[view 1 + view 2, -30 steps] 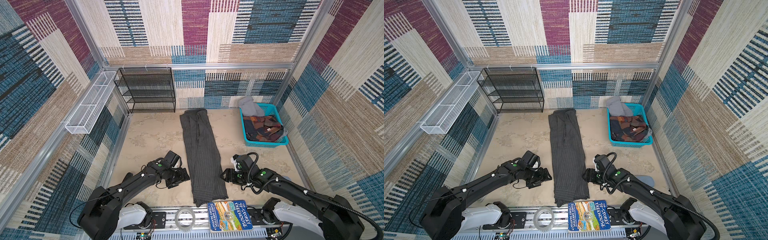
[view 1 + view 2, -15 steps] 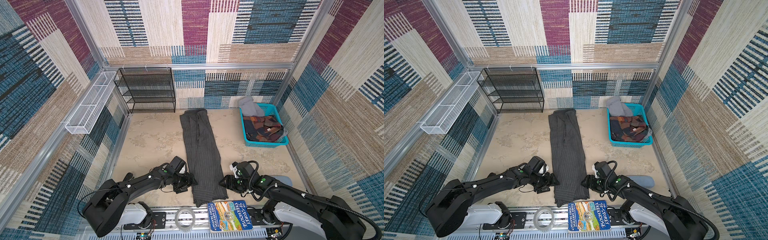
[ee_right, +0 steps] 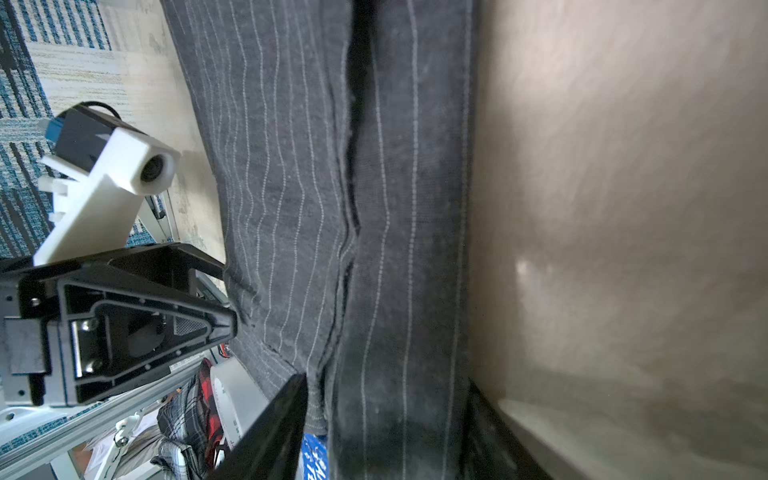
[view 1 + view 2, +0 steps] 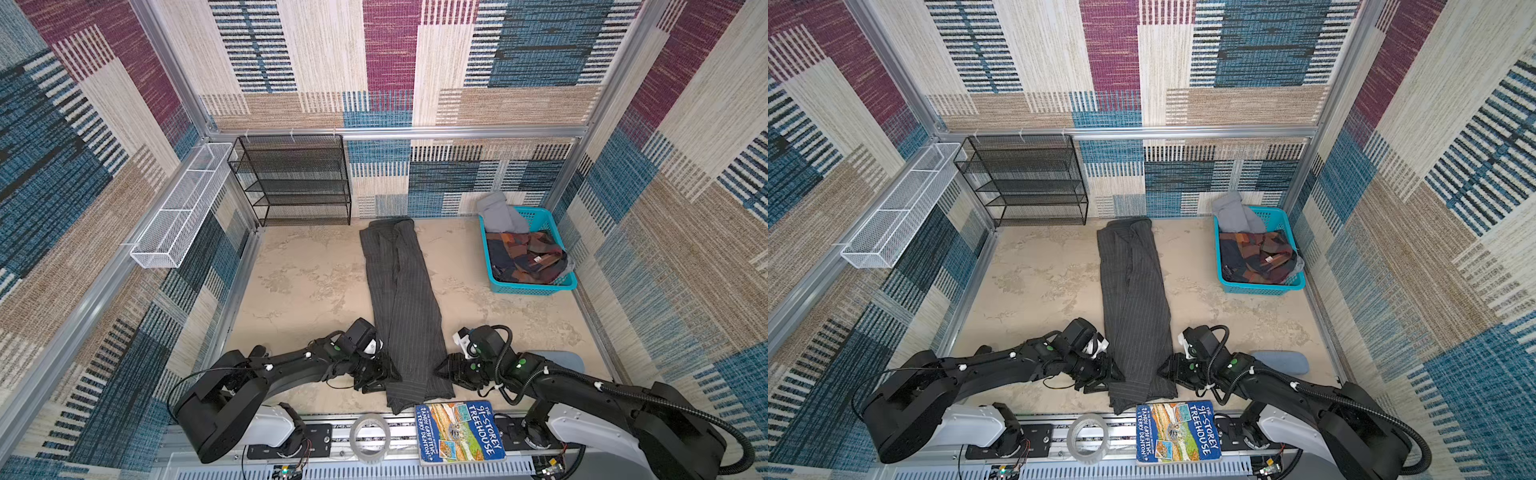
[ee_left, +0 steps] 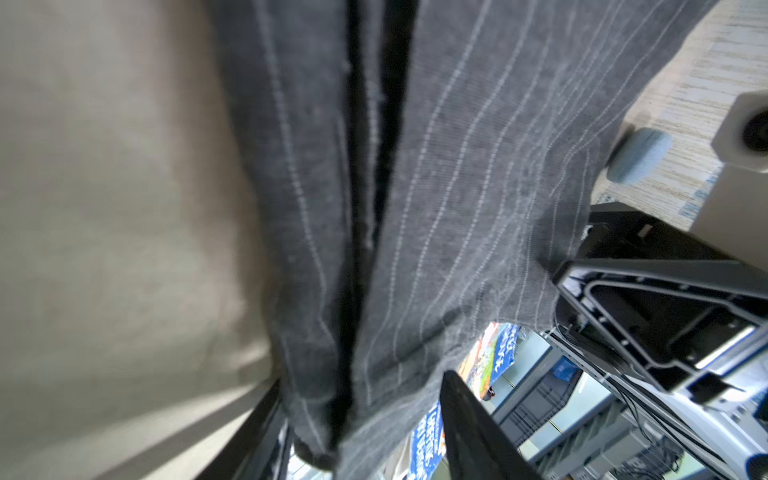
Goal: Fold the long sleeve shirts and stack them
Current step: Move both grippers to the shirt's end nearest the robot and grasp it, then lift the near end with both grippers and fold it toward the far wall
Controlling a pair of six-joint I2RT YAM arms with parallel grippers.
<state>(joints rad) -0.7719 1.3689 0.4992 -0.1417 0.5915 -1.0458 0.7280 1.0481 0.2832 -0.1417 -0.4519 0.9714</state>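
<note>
The long sleeve shirt [image 4: 401,307] [image 4: 1133,299], charcoal with pale pinstripes, lies folded into a long narrow strip down the middle of the table. My left gripper [image 4: 384,376] [image 4: 1106,376] is low at the strip's near left edge. My right gripper [image 4: 442,370] [image 4: 1165,370] is at the near right edge. In the left wrist view the cloth [image 5: 374,249] runs between the left gripper's [image 5: 365,419] parted jaws, with a gap beside one finger. In the right wrist view the cloth [image 3: 395,249] fills the space between the right gripper's [image 3: 386,419] jaws, which stand apart.
A teal basket [image 4: 536,286] of other clothes stands at the back right. A black mesh rack [image 4: 297,183] stands at the back wall, a white wire basket [image 4: 183,208] on the left wall. A book [image 4: 459,432] and tape roll [image 4: 370,436] lie by the front rail.
Both grippers have come nearer the front and moved inward onto the shirt's near edges. Their jaws have narrowed around the cloth. The shirt itself lies as before.
</note>
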